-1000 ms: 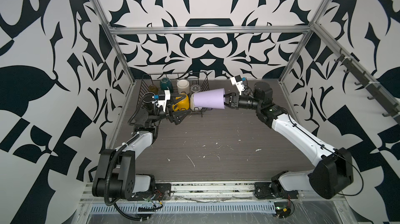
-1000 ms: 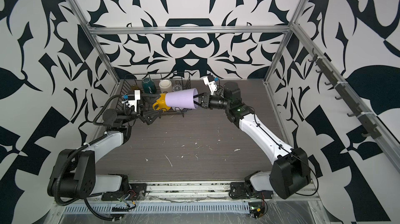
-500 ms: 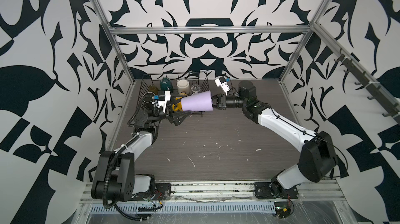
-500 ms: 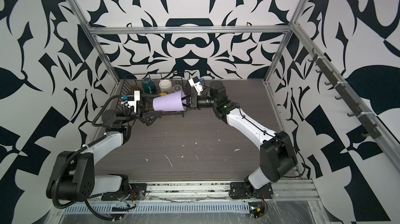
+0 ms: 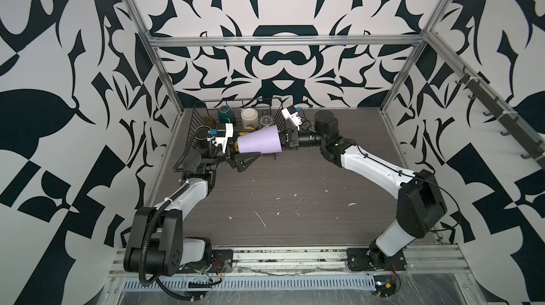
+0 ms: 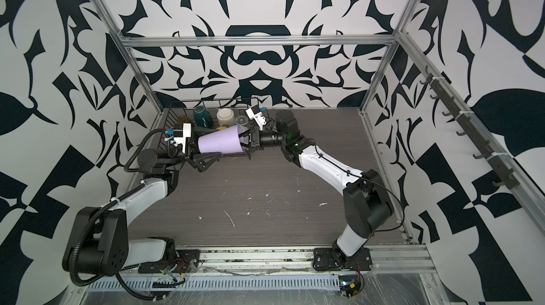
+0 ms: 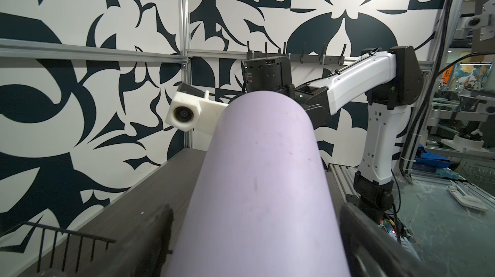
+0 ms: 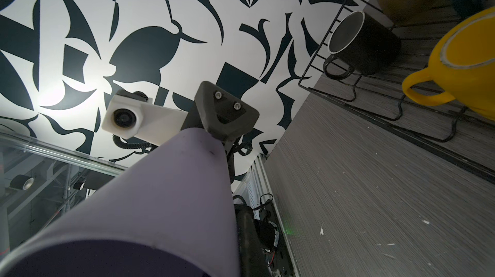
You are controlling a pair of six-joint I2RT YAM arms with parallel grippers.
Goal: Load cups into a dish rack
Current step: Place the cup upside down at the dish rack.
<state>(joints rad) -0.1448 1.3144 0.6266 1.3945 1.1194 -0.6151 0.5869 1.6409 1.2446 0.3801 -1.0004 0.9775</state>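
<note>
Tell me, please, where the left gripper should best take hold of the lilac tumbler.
Probably the narrow base, across its round wall, end-on from the robot's left: the lilac tumbler hangs horizontal, rim pinched by the right gripper, base between the open left gripper's fingers.

I see my right gripper [image 5: 283, 142] pinching the wide rim of the lilac tumbler [image 5: 259, 144]. The tumbler lies on its side in the air, over the front edge of the dish rack [image 5: 197, 117]. Its small end points at my left gripper [image 5: 239, 153]. That gripper is spread wide around the small end. One finger [image 5: 246, 161] shows on each side of it, and I cannot tell if either touches. At the back of the rack sit an amber glass [image 5: 208, 120], a dark green mug [image 5: 226, 114], a cream mug [image 5: 249, 117] and a clear glass [image 5: 267, 119] in a row. A bit of a yellow mug [image 5: 244, 134] peeks out behind the tumbler. The dark table [image 5: 280, 194] has little white specks.
</note>
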